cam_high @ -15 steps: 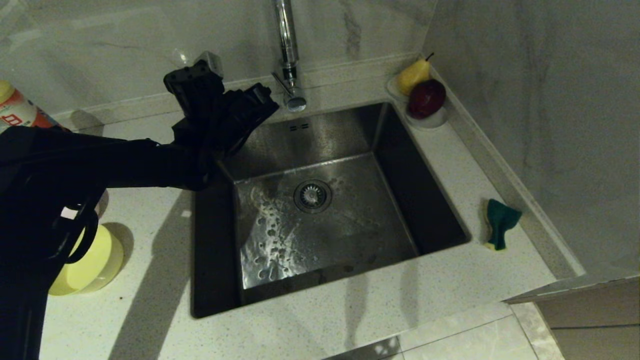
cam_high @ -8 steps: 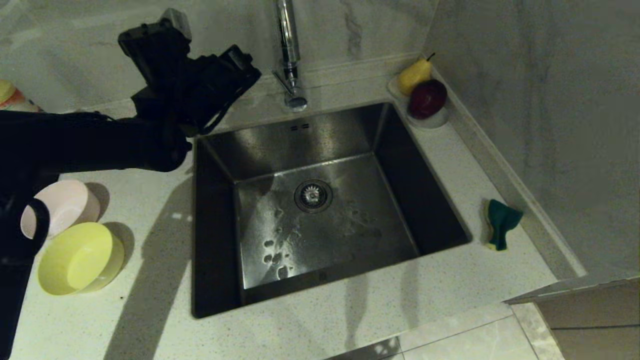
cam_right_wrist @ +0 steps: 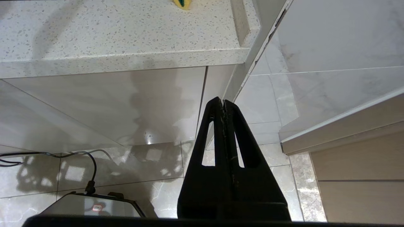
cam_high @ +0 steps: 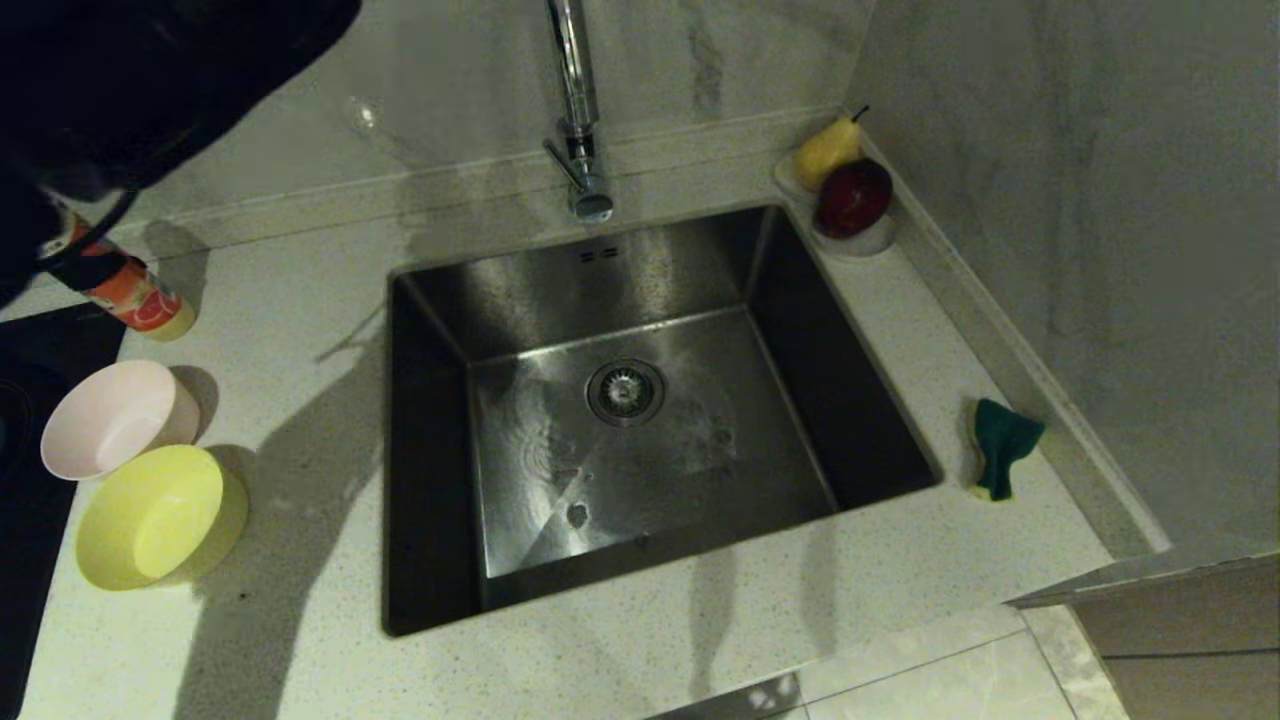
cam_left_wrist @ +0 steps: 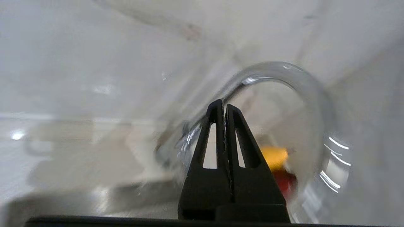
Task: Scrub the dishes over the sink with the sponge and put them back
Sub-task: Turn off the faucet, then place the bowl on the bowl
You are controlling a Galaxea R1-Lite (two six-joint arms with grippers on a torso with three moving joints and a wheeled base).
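Note:
Two of the dishes stand on the counter left of the sink [cam_high: 430, 440]: a pale pink bowl [cam_high: 118, 418] and, touching it in front, a yellow bowl [cam_high: 150, 515], both upright and empty. The sponge [cam_high: 1000, 445], green face up and curled, lies on the counter right of the sink; its yellow corner [cam_right_wrist: 183, 3] also shows in the right wrist view. My left arm [cam_high: 150, 70] is raised high at the far left. Its gripper [cam_left_wrist: 223, 105] is shut on nothing and faces the tap's curved spout [cam_left_wrist: 284, 71]. The right gripper [cam_right_wrist: 222, 102] hangs shut and empty beyond the counter edge.
The chrome tap [cam_high: 575, 110] rises behind the wet basin and its drain strainer [cam_high: 625, 390]. A white saucer [cam_high: 880, 238] with a pear and a dark red fruit sits in the far right corner. An orange-labelled bottle [cam_high: 135, 295] stands behind the bowls. A wall borders the counter's right side.
My left arm has risen and drawn back from the sink's far left corner to the top left of the head view, uncovering the pink bowl, the yellow bowl and the bottle.

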